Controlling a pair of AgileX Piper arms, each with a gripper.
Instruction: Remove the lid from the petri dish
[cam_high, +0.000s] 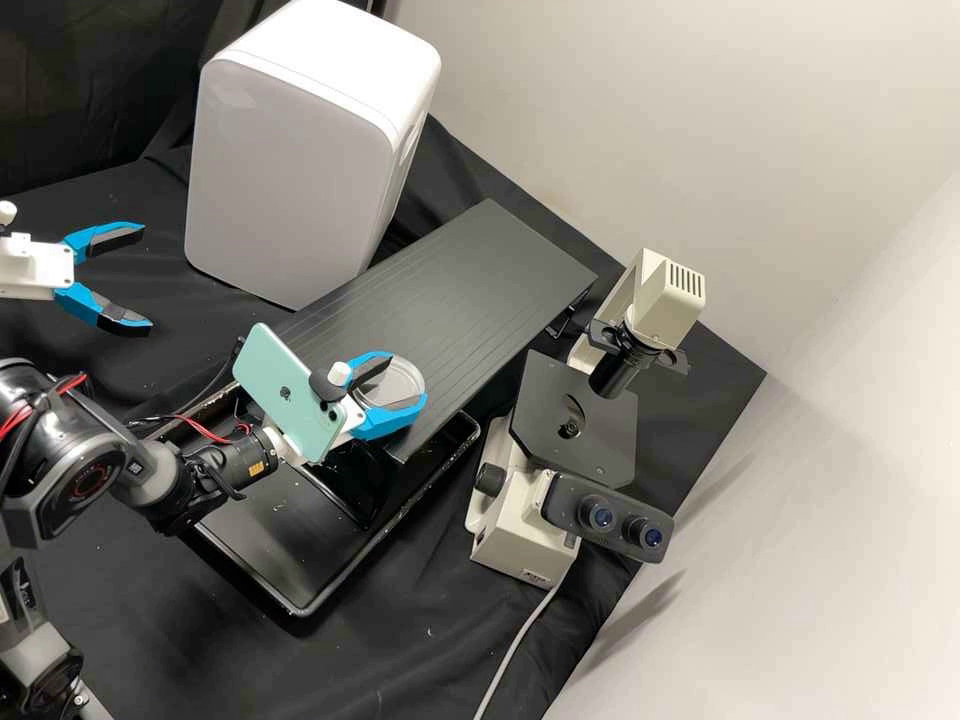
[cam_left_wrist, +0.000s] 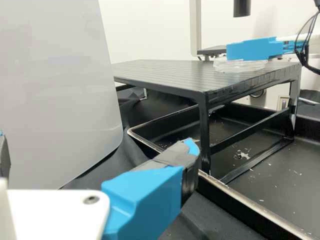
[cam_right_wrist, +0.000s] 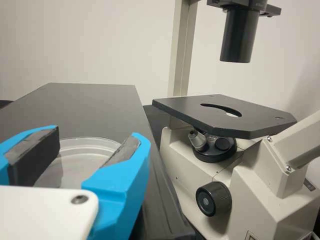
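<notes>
Petri dish (cam_high: 393, 381) sits on top of the black shelf (cam_high: 455, 275), at the shelf's end nearest the arms, close to the corner on the microscope (cam_high: 565, 470) side. It's clear plastic, shallow and round. The lid (cam_right_wrist: 75, 167) is on and looks seated flat over the base.

R gripper (cam_high: 402, 384) is at that same shelf end, level w/ the dish, one blue finger each side of it. Fingers are parted a bit wider than the dish, nothing gripped. R wrist view shows a sliver of gap on one side; the other pad is v. close to the rim, can't tell if touching. L gripper (cam_high: 135, 278) hangs well apart from the shelf, beyond the white box (cam_high: 300, 150) that stands beside it, fingers spread wide, holding nothing. Shelf stands in a black tray (cam_high: 290, 545).

Handling, my read: dish is v. light, thin stiff plastic w/ slick walls. Lid prob. just rests loose on the base, no thread or snap, so it should lift w/ little force. Risk is that the base comes up too, or slides on the ribbed shelf top, since nothing pins it. Squeeze too hard and the lid could flex, pop out or crack.

Best hold is opposite sides of the lid's rim, high up, pads above the base's wall so only the lid is caught. Close gently, lift straight up, keep level. Step in hand looks like pre-grasp, task barely begun.
</notes>
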